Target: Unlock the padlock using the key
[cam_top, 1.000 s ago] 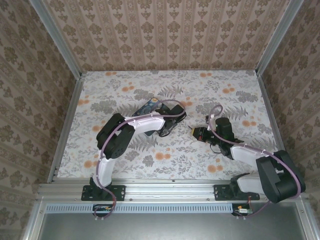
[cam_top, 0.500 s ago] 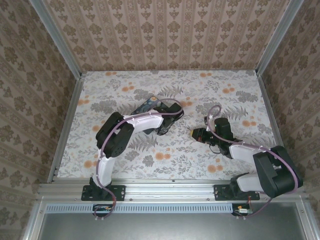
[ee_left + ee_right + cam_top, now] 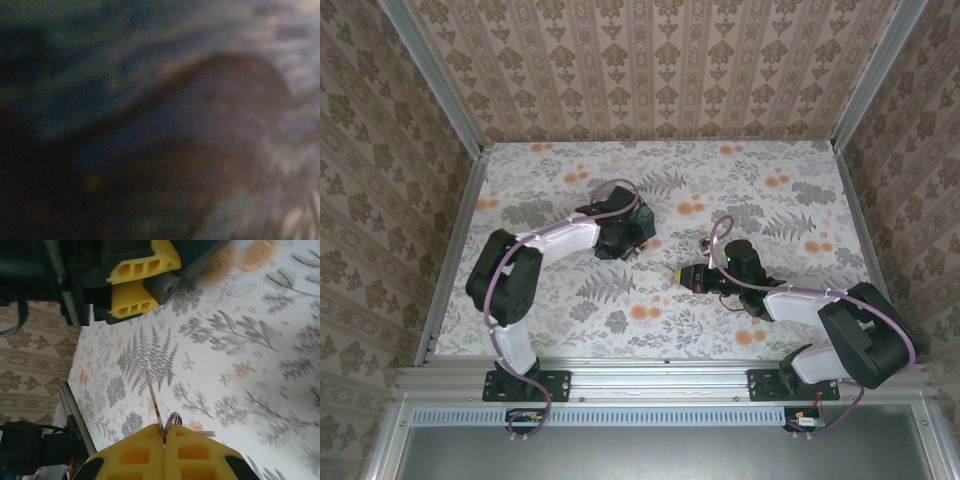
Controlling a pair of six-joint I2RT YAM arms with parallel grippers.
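In the right wrist view my right gripper [image 3: 165, 434] has its yellow fingers shut on the key [image 3: 154, 397]. The thin blade sticks out ahead and a key ring [image 3: 172, 419] loops beside it. Straight ahead of the blade, some way off, the left gripper [image 3: 137, 282] pinches the padlock [image 3: 162, 286], a small dark grey lump jutting from its yellow fingertips. From above, the left gripper [image 3: 628, 243] and right gripper [image 3: 682, 277] face each other mid-table, a short gap apart. The left wrist view is dark and blurred.
The table is covered by a floral cloth [image 3: 740, 190]. Patterned walls [image 3: 650, 70] with aluminium posts close off three sides. A metal rail [image 3: 660, 380] runs along the near edge, where both arm bases are bolted.
The left arm has swung left and back, carrying its gripper a little left. The right gripper has slid left across the table, closing the gap between them.
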